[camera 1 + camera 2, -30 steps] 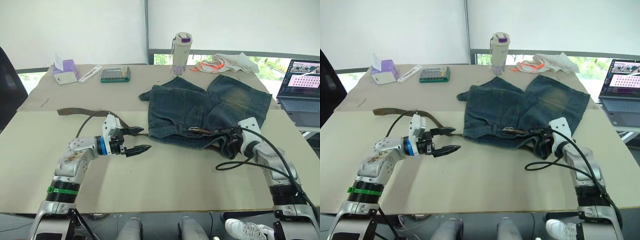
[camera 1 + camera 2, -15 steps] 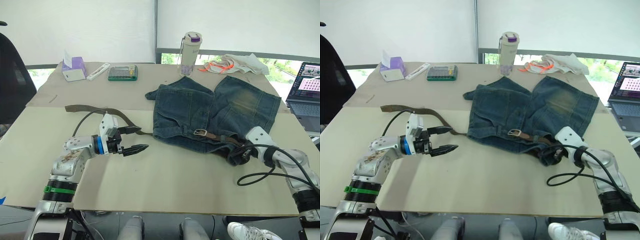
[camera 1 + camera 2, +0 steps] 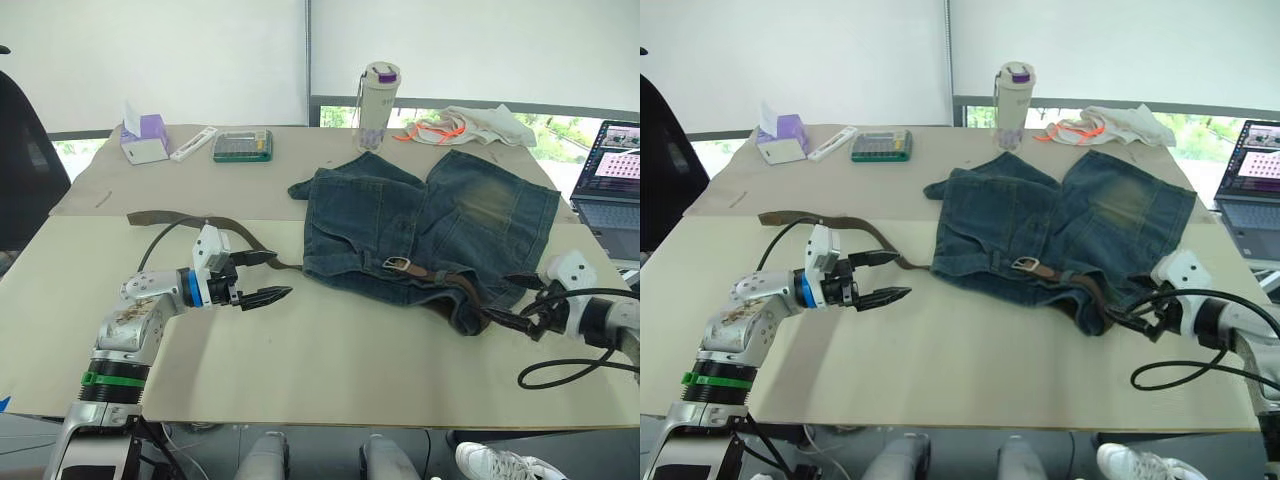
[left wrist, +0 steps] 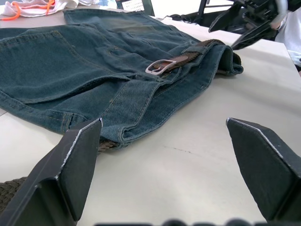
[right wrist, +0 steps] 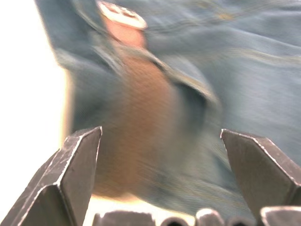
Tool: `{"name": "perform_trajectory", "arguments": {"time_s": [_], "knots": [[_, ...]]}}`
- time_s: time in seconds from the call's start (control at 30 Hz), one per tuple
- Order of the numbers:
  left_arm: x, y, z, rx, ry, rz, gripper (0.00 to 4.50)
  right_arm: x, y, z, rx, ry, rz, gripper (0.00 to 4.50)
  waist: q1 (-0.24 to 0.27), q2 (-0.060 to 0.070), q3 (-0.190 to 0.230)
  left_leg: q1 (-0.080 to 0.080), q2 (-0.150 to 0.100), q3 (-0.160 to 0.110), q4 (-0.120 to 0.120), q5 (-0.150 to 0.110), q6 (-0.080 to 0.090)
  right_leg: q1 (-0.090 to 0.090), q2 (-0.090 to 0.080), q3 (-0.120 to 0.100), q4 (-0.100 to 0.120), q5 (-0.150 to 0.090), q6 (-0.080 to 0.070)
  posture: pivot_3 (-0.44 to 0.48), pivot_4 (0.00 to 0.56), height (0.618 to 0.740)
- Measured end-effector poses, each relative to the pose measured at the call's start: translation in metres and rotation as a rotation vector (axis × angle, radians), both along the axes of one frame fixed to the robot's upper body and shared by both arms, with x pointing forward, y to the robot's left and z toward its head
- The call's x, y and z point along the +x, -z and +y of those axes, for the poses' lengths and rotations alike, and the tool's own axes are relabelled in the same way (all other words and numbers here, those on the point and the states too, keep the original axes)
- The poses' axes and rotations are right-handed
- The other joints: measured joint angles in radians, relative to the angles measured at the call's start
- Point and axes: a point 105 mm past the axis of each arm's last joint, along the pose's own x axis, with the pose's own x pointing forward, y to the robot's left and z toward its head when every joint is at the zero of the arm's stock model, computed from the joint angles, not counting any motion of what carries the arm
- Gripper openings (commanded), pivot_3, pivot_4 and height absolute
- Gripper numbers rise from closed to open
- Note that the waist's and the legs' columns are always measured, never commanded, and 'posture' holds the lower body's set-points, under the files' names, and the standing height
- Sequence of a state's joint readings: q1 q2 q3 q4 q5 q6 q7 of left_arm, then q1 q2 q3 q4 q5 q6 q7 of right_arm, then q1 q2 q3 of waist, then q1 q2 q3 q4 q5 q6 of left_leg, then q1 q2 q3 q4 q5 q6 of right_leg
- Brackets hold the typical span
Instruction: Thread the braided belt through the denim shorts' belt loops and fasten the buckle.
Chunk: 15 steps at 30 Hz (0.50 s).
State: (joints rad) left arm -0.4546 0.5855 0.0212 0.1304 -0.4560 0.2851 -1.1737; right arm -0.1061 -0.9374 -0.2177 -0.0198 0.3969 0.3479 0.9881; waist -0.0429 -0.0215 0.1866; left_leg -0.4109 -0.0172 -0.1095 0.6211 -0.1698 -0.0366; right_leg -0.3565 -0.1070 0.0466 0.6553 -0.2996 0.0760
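The denim shorts (image 3: 430, 225) lie flat mid-table, waistband toward me. The braided belt (image 3: 165, 217) trails across the table on the left, runs under the waistband and comes out on the right at the silver buckle (image 3: 398, 264). More brown strap (image 3: 455, 283) follows along the waistband. My left gripper (image 3: 279, 275) hovers open just left of the shorts, over the belt's free stretch, with nothing between its fingers. My right gripper (image 3: 500, 301) stands open just right of the waistband's corner, apart from the cloth. The left wrist view shows the buckle (image 4: 160, 67) unfastened at the strap's end beside a belt loop (image 4: 134, 101).
Along the far edge stand a tissue box (image 3: 145, 141), a white remote (image 3: 194, 144), a green case (image 3: 243, 146), a bottle (image 3: 375, 94) and a white cloth with orange cord (image 3: 470, 124). A laptop (image 3: 608, 175) sits at the right. A black cable (image 3: 565, 372) loops near the front right corner.
My right gripper has opened and drawn back to the right, away from the waistband's corner. The camera has shifted. The left arm holds its place.
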Motion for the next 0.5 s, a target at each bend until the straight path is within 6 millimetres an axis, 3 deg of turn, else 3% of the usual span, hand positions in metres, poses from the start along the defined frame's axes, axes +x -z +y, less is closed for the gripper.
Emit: {"name": "perform_trajectory", "arguments": {"time_s": [0.17, 0.33, 0.5], "knots": [[0.000, 0.001, 0.001, 0.004, -0.006, 0.005, 4.50, -0.007, 0.014, 0.017, 0.018, 0.038, 0.044, 4.47, 0.007, 0.000, 0.000, -0.004, -0.001, 0.000, 0.001, 0.000, 0.000, -0.002, -0.001, 0.000, -0.001, 0.000, 0.000, 0.000, 0.150, 0.740], [0.000, 0.001, 0.001, 0.004, -0.007, 0.012, 4.50, -0.010, 0.031, 0.005, -0.132, 0.083, 0.050, 4.47, 0.006, 0.000, 0.000, -0.004, -0.001, 0.000, 0.002, 0.000, 0.000, -0.003, -0.001, 0.000, 0.000, 0.000, 0.000, 0.000, 0.150, 0.740], [0.000, 0.001, 0.000, 0.004, -0.006, 0.014, 4.50, -0.009, 0.034, -0.014, -0.294, 0.061, -0.001, 2.94, 0.005, 0.000, 0.000, -0.004, -0.001, 0.000, 0.002, 0.000, 0.000, -0.003, -0.001, 0.000, 0.000, 0.000, 0.000, 0.000, 0.150, 0.740]]}}
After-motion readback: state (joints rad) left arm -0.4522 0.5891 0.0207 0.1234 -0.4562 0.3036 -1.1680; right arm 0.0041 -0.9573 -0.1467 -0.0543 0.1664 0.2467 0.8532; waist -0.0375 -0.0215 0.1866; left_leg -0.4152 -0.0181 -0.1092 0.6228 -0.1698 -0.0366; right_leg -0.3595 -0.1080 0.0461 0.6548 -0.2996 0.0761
